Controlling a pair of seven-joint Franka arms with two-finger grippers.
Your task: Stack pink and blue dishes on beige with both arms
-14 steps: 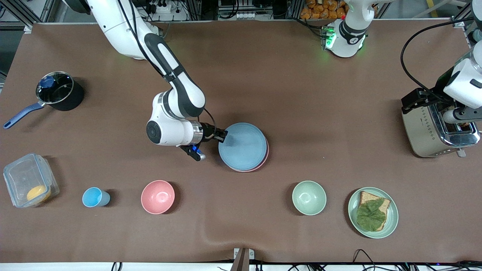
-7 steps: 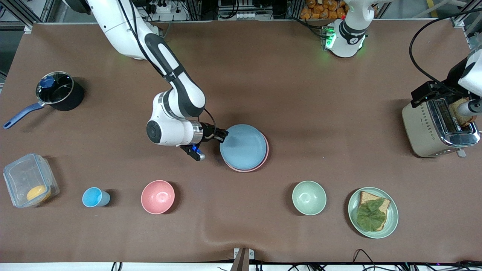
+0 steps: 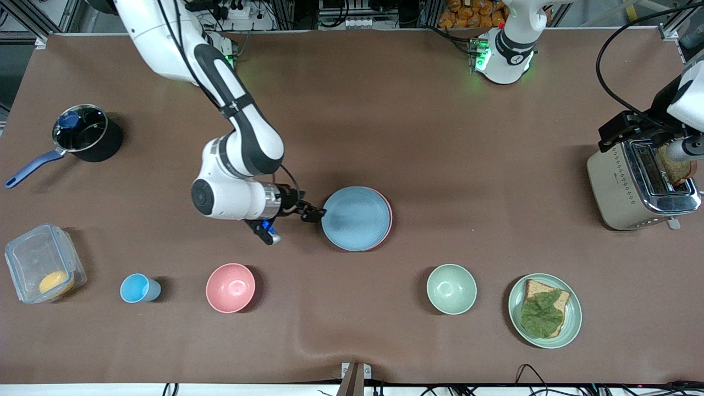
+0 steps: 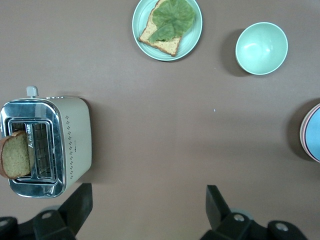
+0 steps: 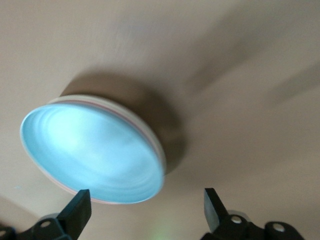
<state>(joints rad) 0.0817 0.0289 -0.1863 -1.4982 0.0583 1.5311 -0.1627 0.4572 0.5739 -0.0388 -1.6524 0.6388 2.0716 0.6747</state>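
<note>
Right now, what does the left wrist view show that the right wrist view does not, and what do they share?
Only the left wrist view shows the toaster with a bread slice standing in its slot, the pale green plate carrying toast with a leaf, the green bowl, and the open left gripper. Only the right wrist view shows the open right gripper beside the stack, and the beige plate as a pale rim under the others. Both show the blue plate lying on the pink plate.
</note>
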